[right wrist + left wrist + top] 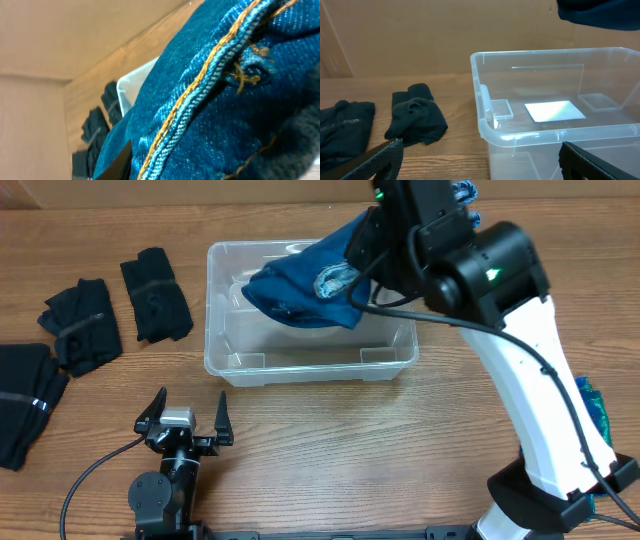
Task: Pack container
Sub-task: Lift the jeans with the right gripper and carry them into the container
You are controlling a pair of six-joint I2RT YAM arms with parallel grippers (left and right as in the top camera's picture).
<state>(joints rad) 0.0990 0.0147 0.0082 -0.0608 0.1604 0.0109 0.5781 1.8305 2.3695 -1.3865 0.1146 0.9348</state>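
Right gripper (352,262) holds denim garment (300,290) over the container (310,365); left gripper (187,412) idle, jaws spread wide.

Container sits mid-table (400,440), upright, clear, long side facing the left gripper; white label (555,111) shows on its base, nothing lying on the base in the left wrist view. Right gripper pinches the blue denim garment, orange stitching fills the right wrist view; the fabric hangs bunched above the far middle part of the container, and whether it touches the rim is unclear. Left gripper sits near the front table edge, just in front of the container's left corner, pointed at it, touching nothing. Three folded black garments (155,295) lie on the table left of the container, outside it, the nearest just beside its left wall.
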